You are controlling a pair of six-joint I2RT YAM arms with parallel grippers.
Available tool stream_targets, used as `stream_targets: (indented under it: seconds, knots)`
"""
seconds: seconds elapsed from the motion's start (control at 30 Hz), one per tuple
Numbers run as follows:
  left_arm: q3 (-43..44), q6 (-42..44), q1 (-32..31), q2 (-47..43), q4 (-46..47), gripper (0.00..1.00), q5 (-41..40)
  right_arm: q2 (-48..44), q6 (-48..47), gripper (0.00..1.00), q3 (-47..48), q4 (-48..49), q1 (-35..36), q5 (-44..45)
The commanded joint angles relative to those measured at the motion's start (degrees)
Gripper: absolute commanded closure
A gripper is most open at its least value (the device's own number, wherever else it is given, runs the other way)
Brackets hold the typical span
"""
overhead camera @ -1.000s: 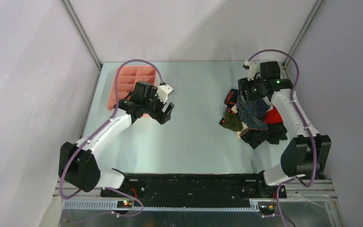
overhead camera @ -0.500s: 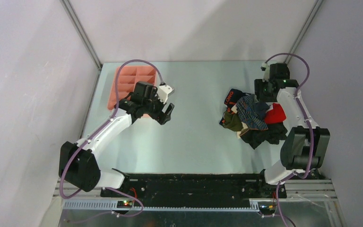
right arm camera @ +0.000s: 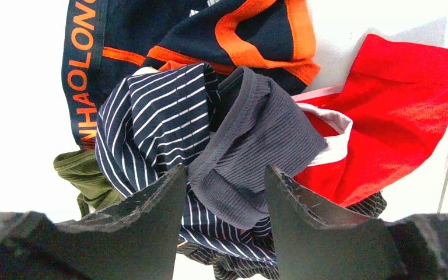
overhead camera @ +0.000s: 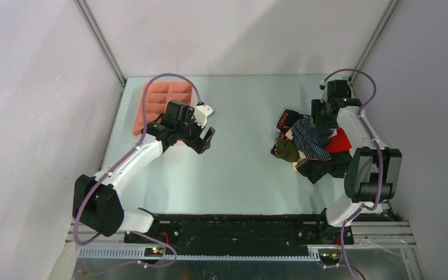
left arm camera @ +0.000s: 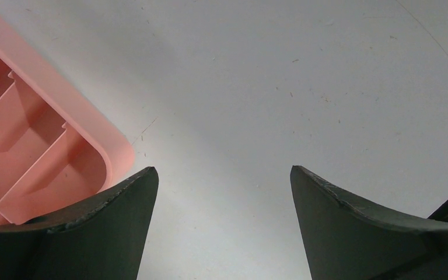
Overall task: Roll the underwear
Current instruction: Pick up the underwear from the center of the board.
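Observation:
The underwear lies in a loose pile (overhead camera: 312, 146) at the right of the table. In the right wrist view I see a dark brief with thin white stripes (right arm camera: 151, 111), a grey-navy ribbed one (right arm camera: 262, 134), a red-white one (right arm camera: 396, 111), an olive one (right arm camera: 81, 172) and a black-orange one (right arm camera: 233, 29). My right gripper (right arm camera: 224, 175) is open and empty, just above the ribbed brief at the back of the pile (overhead camera: 322, 118). My left gripper (overhead camera: 206, 139) is open and empty over bare table (left arm camera: 224, 175), far left of the pile.
A pink compartmented tray (overhead camera: 163, 102) stands at the back left, its corner (left arm camera: 87, 125) just beside my left fingers. Side walls close in on both sides of the table; the right wall is near the pile.
My right wrist has swung from the pile's left back side to its back right, then settled slightly nearer the pile. The left arm has not moved.

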Motion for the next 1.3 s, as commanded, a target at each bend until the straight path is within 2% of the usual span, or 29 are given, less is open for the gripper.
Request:
stream_targets:
  seconds: [0.0, 0.2, 0.43, 0.6, 0.77, 0.9, 0.93, 1.0, 1.1, 1.13, 1.17, 1.27]
  knots:
    - [1.0, 0.7, 0.1, -1.0, 0.3, 0.09, -0.7, -1.2, -0.2, 0.44, 1.3, 0.1, 1.2, -1.6]
    - [1.0, 0.9, 0.0, -0.8, 0.5, 0.09, -0.9, -6.8, -7.3, 0.45, -0.7, -5.7, 3.2, -6.0]
    - [1.9, 1.0, 0.0, 0.1, 0.0, 0.09, -0.7, -10.5, -21.8, 0.41, -6.5, -14.4, 2.4, -8.3]
    - [2.6, 0.8, 0.0, 0.7, -0.2, 0.09, -0.6, -11.8, -28.7, 0.36, -10.8, -11.3, 2.4, -6.3]
    - [2.3, 1.1, 0.0, 0.7, -0.1, 0.09, -0.6, -8.8, -28.2, 0.38, -12.1, -9.1, 0.8, -4.8]
    - [2.4, 1.4, 0.0, 0.3, -0.2, 0.09, -0.7, -7.0, -27.5, 0.62, -12.5, -7.7, 0.9, -4.7]
    - [2.4, 1.5, 0.0, 0.3, -0.3, 0.09, -0.8, -7.1, -27.5, 0.71, -12.6, -7.5, 1.0, -4.8]
    - [2.4, 1.6, 0.0, 0.3, -0.2, 0.09, -0.9, -7.5, -27.4, 0.78, -12.6, -7.2, 1.1, -4.5]
    - [2.5, 1.4, -0.1, 0.5, 0.1, 0.09, -0.7, -8.2, -27.5, 0.83, -13.1, -6.2, 1.1, -3.4]
    - [2.5, 1.4, -0.1, 0.5, 0.2, 0.09, -0.5, -8.4, -27.7, 0.96, -13.2, -6.0, 1.1, -3.2]
    - [2.5, 1.3, 0.0, 0.5, 0.2, 0.09, -0.4, -8.7, -28.0, 1.00, -13.3, -5.9, 1.0, -3.3]
    - [2.6, 1.2, -0.1, 0.6, 0.3, 0.09, -0.3, -9.4, -28.4, 1.00, -13.2, -5.7, 1.1, -3.8]
